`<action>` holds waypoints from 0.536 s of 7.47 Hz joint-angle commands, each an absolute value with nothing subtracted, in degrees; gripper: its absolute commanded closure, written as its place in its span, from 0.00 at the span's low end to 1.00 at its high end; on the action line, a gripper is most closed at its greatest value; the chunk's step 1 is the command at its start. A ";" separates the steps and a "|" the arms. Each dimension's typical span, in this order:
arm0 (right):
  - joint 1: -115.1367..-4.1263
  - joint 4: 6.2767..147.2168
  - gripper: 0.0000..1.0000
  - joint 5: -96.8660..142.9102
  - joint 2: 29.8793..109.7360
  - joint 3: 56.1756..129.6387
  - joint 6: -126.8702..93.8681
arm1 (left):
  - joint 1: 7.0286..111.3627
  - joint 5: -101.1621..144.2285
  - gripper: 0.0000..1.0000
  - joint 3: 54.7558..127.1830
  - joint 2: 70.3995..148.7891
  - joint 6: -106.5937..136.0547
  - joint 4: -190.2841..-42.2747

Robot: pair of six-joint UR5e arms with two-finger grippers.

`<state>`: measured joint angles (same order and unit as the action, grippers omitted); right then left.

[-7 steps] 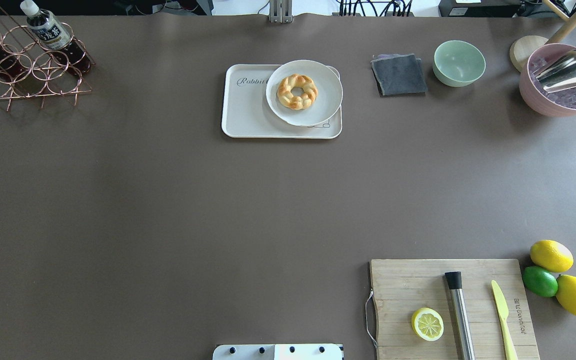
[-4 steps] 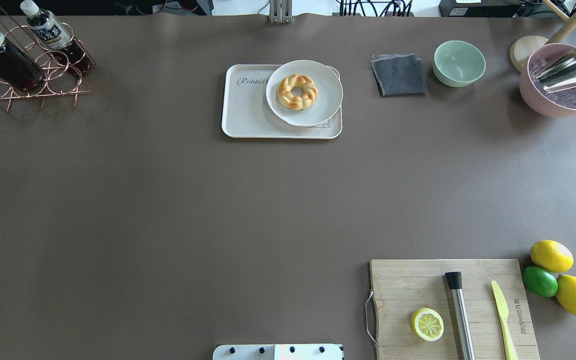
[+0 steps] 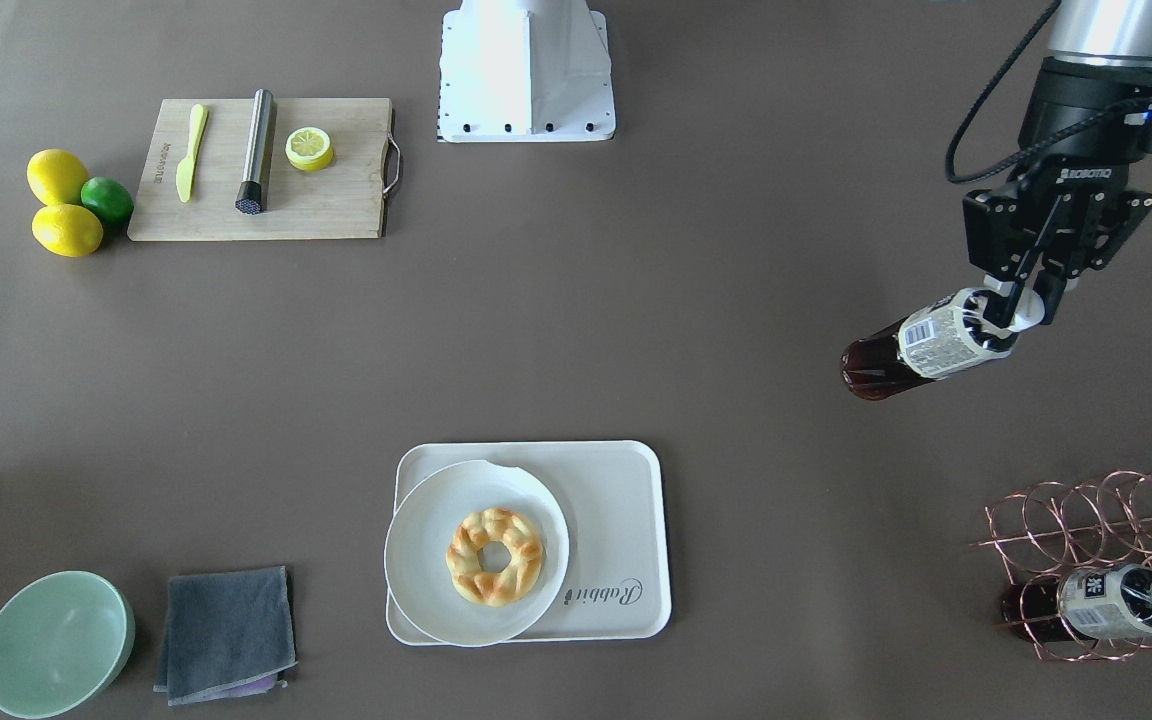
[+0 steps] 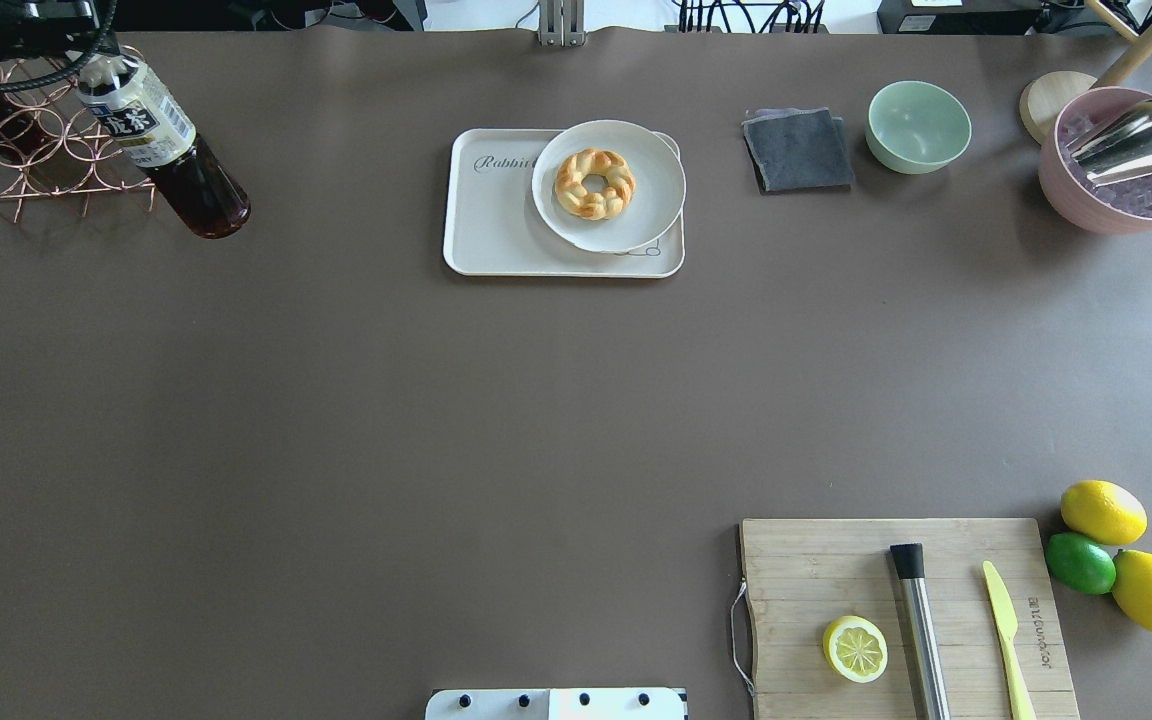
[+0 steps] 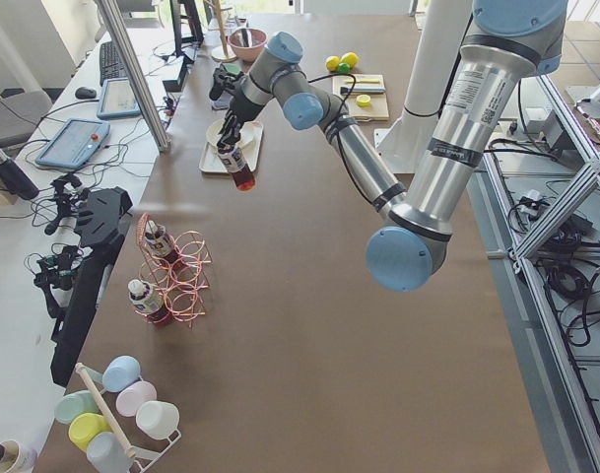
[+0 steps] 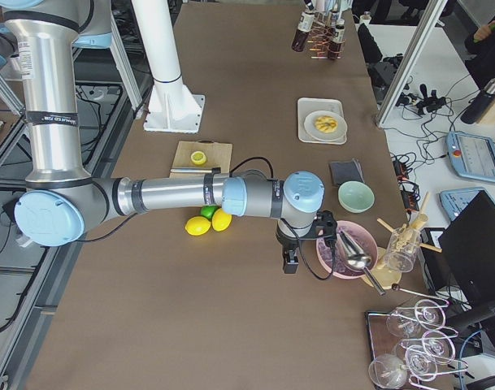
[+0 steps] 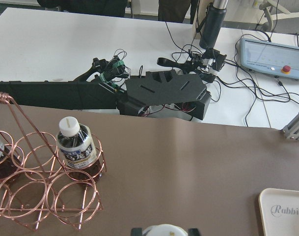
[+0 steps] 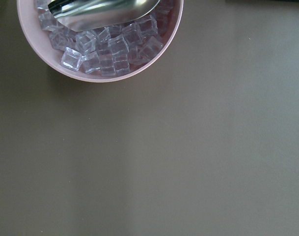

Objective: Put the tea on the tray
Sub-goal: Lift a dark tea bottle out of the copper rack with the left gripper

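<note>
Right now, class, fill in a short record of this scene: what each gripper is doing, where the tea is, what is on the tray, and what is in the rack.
left gripper: shut on the cap end of the tea
tea: tilted, outside the rack, not on the tray
tray: a plate with a ring pastry covers one side; the rest is bare
rack: two more bottles of the same kind rest in it
right gripper: near the pink bowl of ice; open or shut cannot be told
</note>
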<state>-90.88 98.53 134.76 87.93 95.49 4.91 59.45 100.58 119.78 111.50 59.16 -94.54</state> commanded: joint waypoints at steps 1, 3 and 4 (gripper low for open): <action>-90.88 98.53 0.00 134.74 87.45 95.72 4.40 | 43.31 87.41 1.00 120.41 121.85 71.76 -84.95; -90.88 98.53 0.00 134.74 87.28 95.71 4.31 | 34.58 79.94 1.00 117.53 127.68 78.46 -82.97; -90.88 98.53 0.00 134.74 87.28 95.71 4.39 | 30.10 75.89 1.00 116.03 129.71 81.71 -82.36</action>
<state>-90.88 98.53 134.77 87.34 95.73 4.36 37.77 82.88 118.52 125.56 76.13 -83.84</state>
